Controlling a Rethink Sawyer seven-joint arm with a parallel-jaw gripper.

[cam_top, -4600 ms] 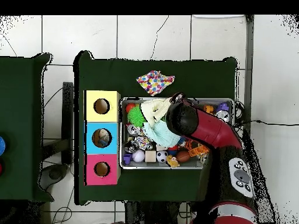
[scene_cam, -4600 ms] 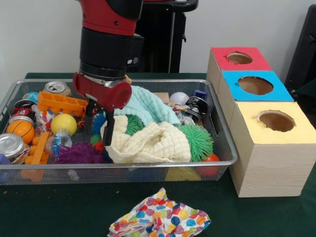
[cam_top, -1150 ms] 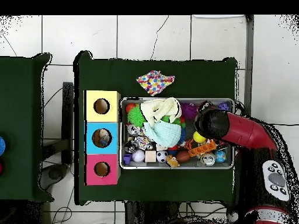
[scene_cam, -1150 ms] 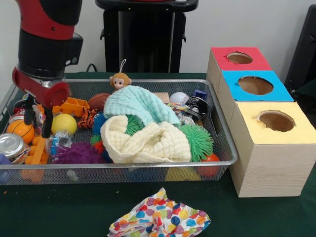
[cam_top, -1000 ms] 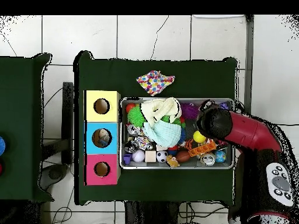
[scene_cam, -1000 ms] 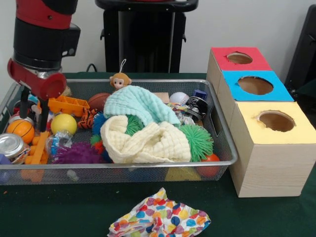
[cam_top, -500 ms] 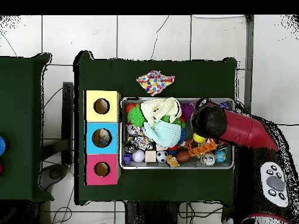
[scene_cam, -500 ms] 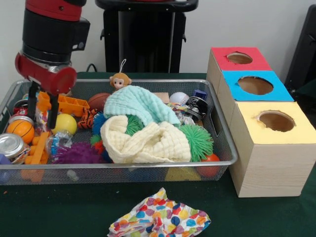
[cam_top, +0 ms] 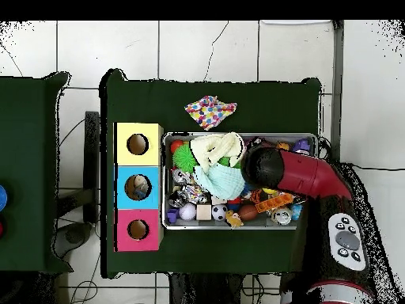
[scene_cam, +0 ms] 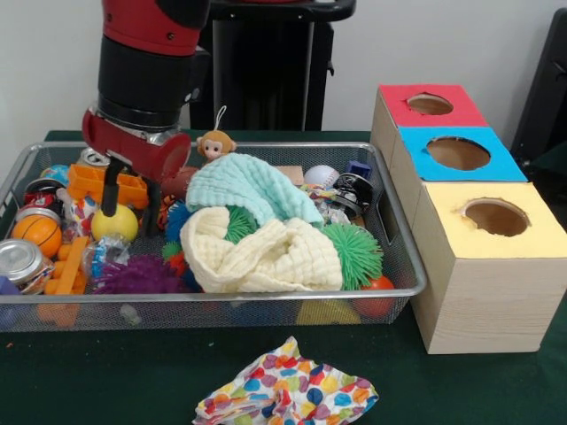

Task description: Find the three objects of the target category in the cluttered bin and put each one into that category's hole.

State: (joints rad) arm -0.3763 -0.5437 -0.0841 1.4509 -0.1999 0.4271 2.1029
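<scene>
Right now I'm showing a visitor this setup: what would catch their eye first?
The red and black arm hanging over the wire bin, its claw open above a yellow ball in the toy clutter. Then the pale yellow cloth heaped in the bin's middle, and beside the bin the row of boxes with red, blue and yellow tops, each with a round hole.

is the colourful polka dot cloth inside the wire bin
No, the polka dot cloth lies on the green table in front of the wire bin, outside it.
</scene>
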